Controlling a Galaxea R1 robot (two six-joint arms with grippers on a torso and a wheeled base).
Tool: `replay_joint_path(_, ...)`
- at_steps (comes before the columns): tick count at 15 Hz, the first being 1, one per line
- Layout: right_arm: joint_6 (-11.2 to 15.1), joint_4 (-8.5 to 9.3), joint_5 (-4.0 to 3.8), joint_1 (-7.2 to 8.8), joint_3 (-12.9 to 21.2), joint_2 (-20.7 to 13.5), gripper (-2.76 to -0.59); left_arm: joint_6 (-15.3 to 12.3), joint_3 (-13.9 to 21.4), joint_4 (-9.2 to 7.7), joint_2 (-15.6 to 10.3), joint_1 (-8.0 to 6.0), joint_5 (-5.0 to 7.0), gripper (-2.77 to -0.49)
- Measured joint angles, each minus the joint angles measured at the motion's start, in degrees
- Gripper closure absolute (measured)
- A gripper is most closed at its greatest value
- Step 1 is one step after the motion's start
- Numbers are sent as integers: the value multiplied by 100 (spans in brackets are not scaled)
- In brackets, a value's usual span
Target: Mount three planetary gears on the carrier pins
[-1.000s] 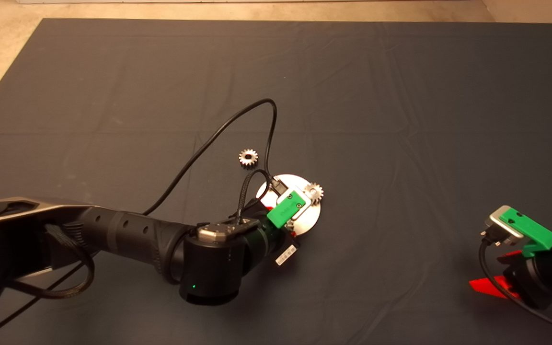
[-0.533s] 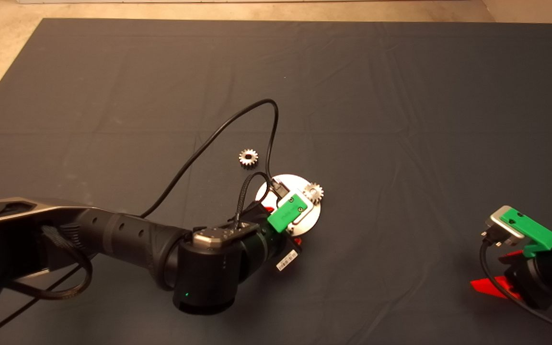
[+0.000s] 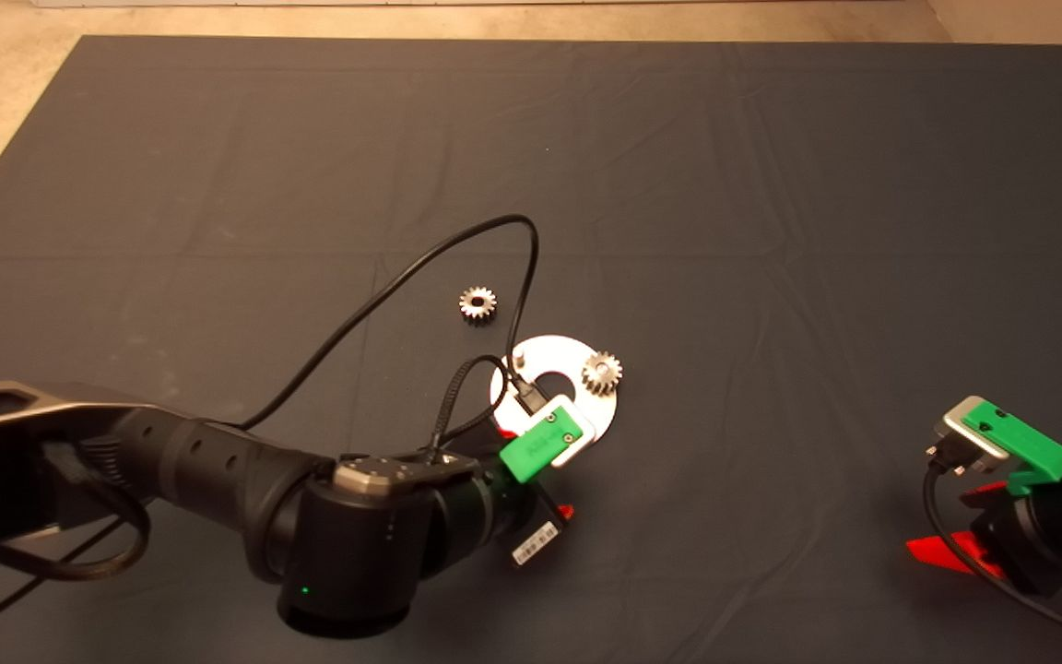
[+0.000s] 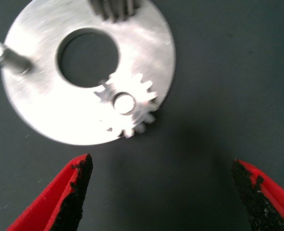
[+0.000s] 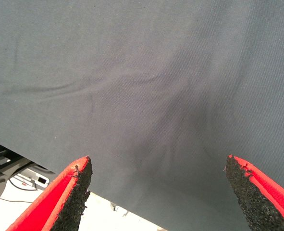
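Two planetary gears (image 4: 127,105) sit on carrier pins on the disc (image 3: 586,410); one pin (image 4: 0,53) is bare and your third gear (image 3: 477,303) lies on the mat. The left gripper (image 4: 163,192) is spread, empty; right gripper (image 5: 161,192) parked, spread

Silvery-grey planetary gears (image 3: 477,303) and a silver-white disc (image 4: 45,106) lie on the dark slate counter (image 3: 771,231); black grippers carry red fingers (image 4: 60,197) with black pads.
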Motion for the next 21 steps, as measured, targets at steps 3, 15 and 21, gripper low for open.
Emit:
replay_joint_path(3,0,0,9,0,0,0,-205,7,22,-162,-395,-312,-2,-201)
replay_joint_path(15,-3,0,20,-190,0,-2,-205,612,-927,-507,-1170,-868,-4,-217)
replay_joint_path(21,-13,1,5,-226,0,-2,-205,811,-1431,-541,-917,-1123,-107,-217)
